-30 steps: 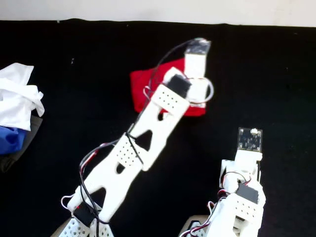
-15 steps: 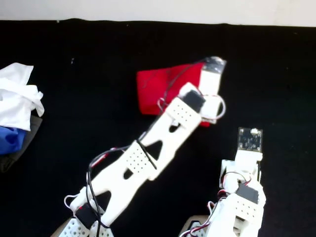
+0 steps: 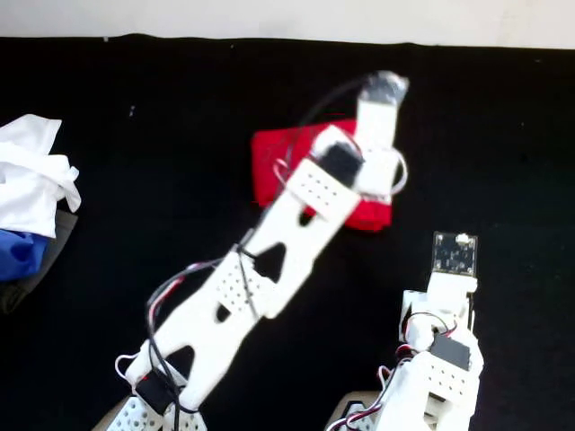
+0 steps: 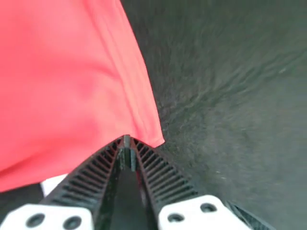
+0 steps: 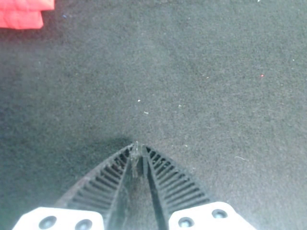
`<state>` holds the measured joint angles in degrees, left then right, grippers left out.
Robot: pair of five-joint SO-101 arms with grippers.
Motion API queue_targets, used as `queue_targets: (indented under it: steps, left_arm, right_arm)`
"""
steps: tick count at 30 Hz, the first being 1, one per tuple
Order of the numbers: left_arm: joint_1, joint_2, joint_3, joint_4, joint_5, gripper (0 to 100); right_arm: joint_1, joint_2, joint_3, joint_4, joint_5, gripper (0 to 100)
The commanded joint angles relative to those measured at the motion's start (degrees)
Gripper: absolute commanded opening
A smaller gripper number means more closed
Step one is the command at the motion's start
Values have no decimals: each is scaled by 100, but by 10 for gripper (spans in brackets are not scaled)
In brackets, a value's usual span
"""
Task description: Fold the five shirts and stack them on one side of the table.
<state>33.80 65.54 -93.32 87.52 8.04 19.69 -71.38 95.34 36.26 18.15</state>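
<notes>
1. Well, at the far left edge of the table (image 3: 135, 108) a crumpled white shirt (image 3: 36, 171) is lying on top of a blue shirt (image 3: 18, 251), in one loose heap.
2. Near the middle, the red shirt (image 3: 274, 157) is lying folded flat, well apart from that heap.
3. My left arm (image 3: 269, 260) is stretching across it, and my left claw (image 4: 125, 142) is moving clenched above the red shirt's (image 4: 62, 72) edge, just beside a corner. I cannot tell whether any cloth is pinched between the jaws.
4. At the right, my right arm (image 3: 445, 359) is staying tucked near the front edge. My right claw (image 5: 136, 147) is resting clenched on bare black cloth, gripping nothing, with a corner of the red shirt (image 5: 24, 12) showing farther off.
</notes>
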Motion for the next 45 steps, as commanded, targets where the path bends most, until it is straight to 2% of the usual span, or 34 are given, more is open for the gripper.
queue_targets:
  steps: [1, 6, 11, 18, 25, 30, 40, 45]
  left_arm:
    - [-453, -910, -189, 466, 18, 10]
    - [-1174, -796, -154, 1327, 18, 10]
    - [-1745, -382, -154, 1424, 18, 10]
    - [-1930, -303, -13, 1415, -132, 10]
    - [-1754, 646, -198, 1389, -176, 10]
    - [-2105, 963, -207, 1389, -185, 10]
    - [-2167, -215, -198, 1415, -176, 10]
    - [-2404, -1007, -180, 1424, -176, 10]
  right_arm:
    - [-84, -84, 400, -136, 0, 5]
    - [-84, -84, 400, -136, 0, 5]
    - [-84, -84, 400, -136, 0, 5]
    - [-84, -84, 400, -136, 0, 5]
    - [-84, -84, 391, -136, 0, 5]
    - [-84, -84, 391, -136, 0, 5]
    - [-75, -48, 321, -110, 0, 5]
    - [-189, -40, -1235, 1218, -448, 9]
